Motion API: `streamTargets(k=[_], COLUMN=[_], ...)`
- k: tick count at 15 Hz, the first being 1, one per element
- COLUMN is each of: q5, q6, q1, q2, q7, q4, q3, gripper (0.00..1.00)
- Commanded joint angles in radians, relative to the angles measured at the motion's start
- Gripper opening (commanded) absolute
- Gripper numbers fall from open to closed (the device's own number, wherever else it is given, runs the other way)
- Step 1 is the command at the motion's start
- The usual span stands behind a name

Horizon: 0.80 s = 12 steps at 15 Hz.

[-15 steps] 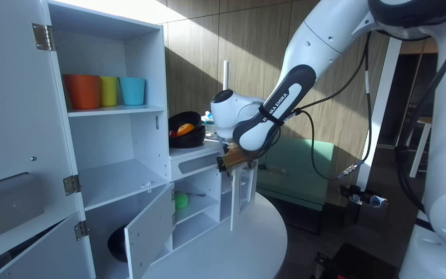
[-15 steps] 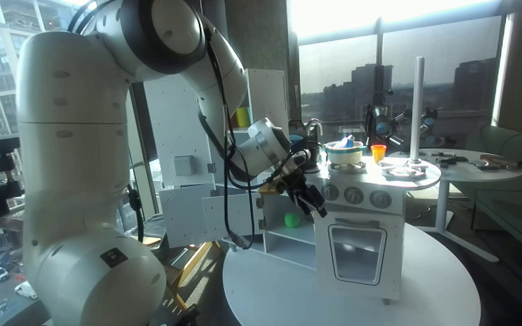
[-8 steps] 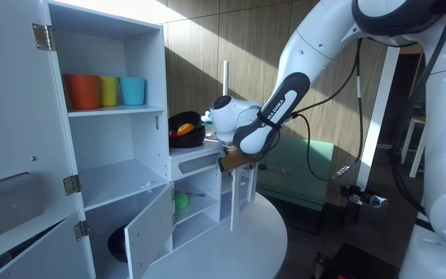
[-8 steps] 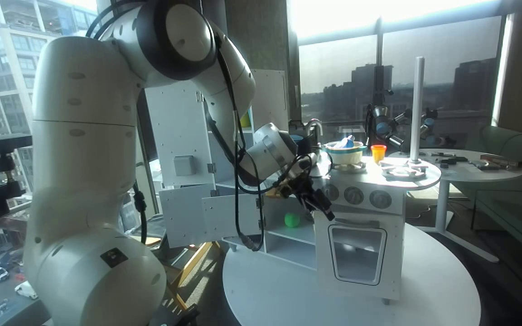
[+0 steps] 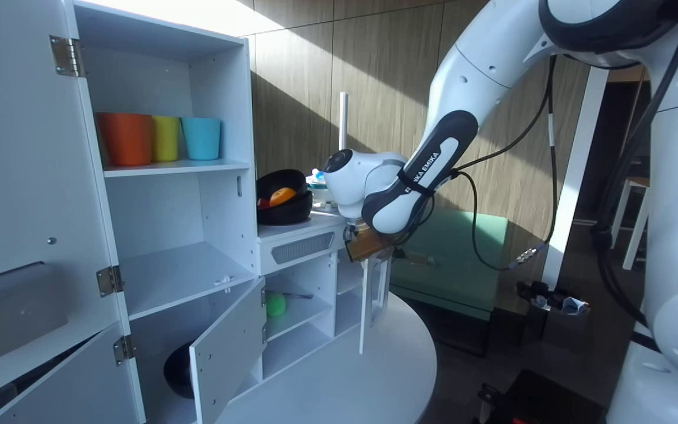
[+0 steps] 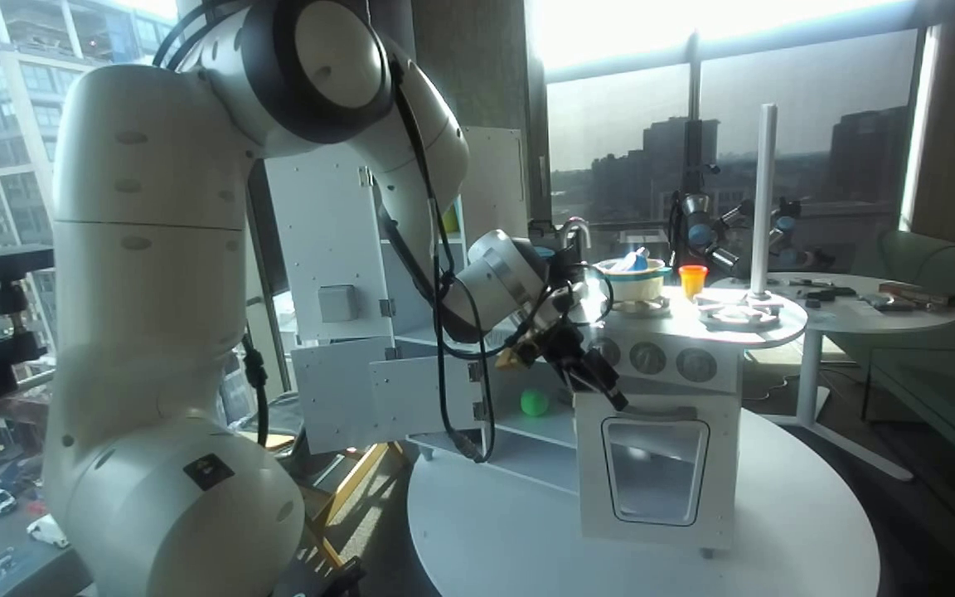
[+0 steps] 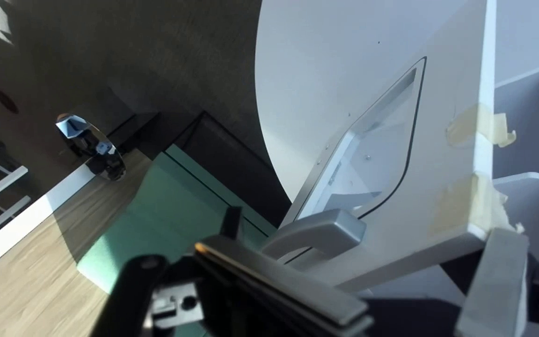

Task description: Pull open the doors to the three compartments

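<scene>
White door (image 7: 423,180) stands ajar, wrist-view right; wide-spread fingers (image 7: 496,285) flank its corner, gripping nothing; probably the last pull, needing outward swing.

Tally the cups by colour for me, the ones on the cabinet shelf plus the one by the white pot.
Orange: 2 (shelf cup, counter cup)
Yellow-green cup: 1
Light blue cup: 1
Total: 4

Both exterior views share the toy kitchen (image 5: 302,247); wrist view closely overlooks a door (image 7: 425,187)
</scene>
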Motion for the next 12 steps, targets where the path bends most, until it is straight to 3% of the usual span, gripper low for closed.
streamTargets(k=[1, 7, 12], q5=[-0.032, -0.120, -0.171], q6=[-0.072, -0.241, -0.318], q1=[-0.001, -0.015, -0.062], q2=[-0.064, -0.127, -0.159], q7=[-0.015, -0.001, 0.008], q4=[-0.052, -0.113, -0.169], q3=[0.001, 0.002, -0.012], gripper=[1.00, 1.00, 1.00])
